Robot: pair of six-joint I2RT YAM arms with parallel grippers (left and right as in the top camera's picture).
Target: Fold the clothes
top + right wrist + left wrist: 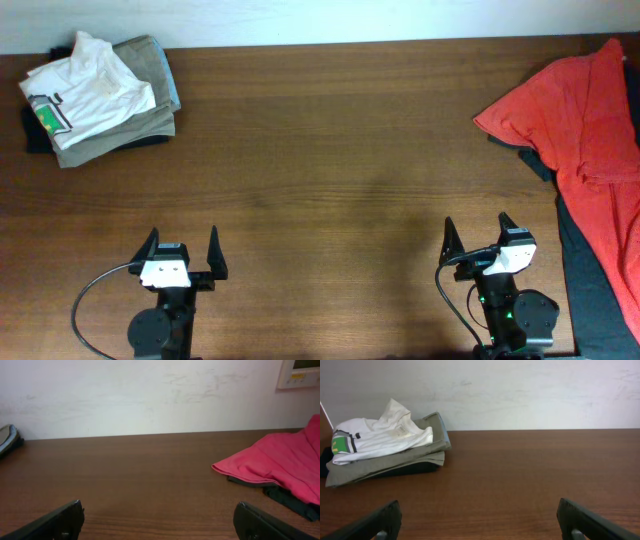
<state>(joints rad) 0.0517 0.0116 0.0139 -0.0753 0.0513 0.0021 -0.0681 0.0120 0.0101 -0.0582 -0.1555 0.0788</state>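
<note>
The clothes, an orange-red T-shirt (585,130), lie crumpled at the table's right edge, partly hanging over it; the right wrist view shows the T-shirt (280,462) at right on top of something dark. My right gripper (478,235) (159,512) stands open near the front edge, left of the shirt and apart from it. At the front left my left gripper (182,247) (479,512) is also open, with nothing between its fingers.
A stack at the back left holds a white shirt with a green mark (85,85) (380,437) on a khaki-grey folded garment (135,125) (395,460) and dark cloth. Dark fabric (580,260) lies under the red shirt. A white wall (520,390) runs behind the table.
</note>
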